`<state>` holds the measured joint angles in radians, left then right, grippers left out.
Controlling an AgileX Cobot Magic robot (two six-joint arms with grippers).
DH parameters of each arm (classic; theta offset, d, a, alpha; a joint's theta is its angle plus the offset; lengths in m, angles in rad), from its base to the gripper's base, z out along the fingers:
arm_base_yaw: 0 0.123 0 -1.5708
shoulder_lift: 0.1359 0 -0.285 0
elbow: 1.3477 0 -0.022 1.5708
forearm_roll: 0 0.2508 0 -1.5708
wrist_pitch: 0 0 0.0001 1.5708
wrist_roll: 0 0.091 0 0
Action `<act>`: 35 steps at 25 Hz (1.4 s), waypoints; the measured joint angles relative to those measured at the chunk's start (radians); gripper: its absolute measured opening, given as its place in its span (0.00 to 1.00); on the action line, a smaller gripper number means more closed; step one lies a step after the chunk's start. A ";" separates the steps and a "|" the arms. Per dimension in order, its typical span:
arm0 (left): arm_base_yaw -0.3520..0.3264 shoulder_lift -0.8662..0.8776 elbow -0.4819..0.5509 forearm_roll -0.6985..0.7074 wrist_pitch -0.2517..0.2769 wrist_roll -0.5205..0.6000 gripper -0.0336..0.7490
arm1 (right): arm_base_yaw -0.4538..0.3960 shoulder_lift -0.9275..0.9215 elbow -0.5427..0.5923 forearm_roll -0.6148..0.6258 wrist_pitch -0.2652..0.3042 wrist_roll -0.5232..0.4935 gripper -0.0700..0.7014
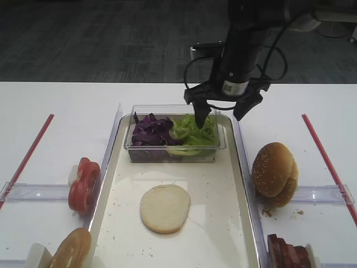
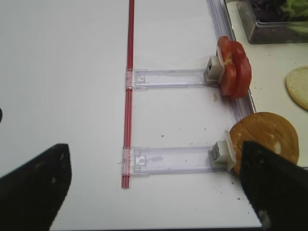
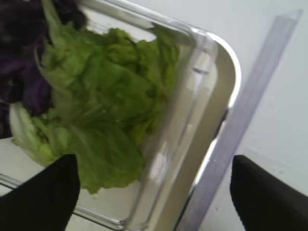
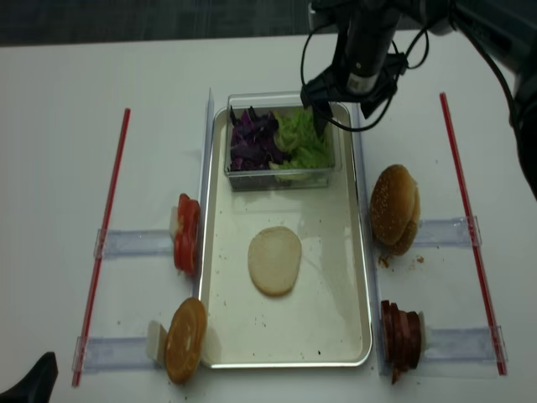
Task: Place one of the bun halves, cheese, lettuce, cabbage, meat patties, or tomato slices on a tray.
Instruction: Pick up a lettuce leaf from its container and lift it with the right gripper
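- Hovering over the clear tub (image 1: pixel 174 149) at the far end of the tray (image 1: pixel 237 184), the right tool (image 1: pixel 222 110) is seen w/ jaws spread wide, nothing gripped; one fingertip dips at the lettuce (image 1: pixel 194 131).
- Cabbage (image 1: pixel 150 131) is packed in the tub's left half, beside the lettuce.
- One bun half (image 1: pixel 165 207) is laid cut face up mid-tray.
- Tomato slices (image 1: pixel 83 184) are racked left of the tray, meat patties (image 1: pixel 287 252) at right-front, on the tabletop (image 1: pixel 61 139).
- Left tool (image 2: pixel 154 192): fingers well apart, empty, above the tabletop's left side.
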<state>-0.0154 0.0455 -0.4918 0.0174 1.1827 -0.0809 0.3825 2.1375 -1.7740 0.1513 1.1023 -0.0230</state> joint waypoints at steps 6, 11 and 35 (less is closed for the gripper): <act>0.000 0.000 0.000 0.000 0.000 0.000 0.88 | 0.058 0.021 -0.013 0.026 -0.012 0.000 0.93; 0.000 0.000 0.000 0.000 0.000 0.000 0.88 | 0.063 0.023 -0.013 0.079 -0.023 -0.012 0.93; 0.000 0.000 0.000 0.000 0.000 0.000 0.88 | 0.083 0.086 -0.013 0.100 -0.053 -0.050 0.74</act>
<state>-0.0154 0.0455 -0.4918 0.0174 1.1827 -0.0809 0.4657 2.2238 -1.7871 0.2517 1.0498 -0.0726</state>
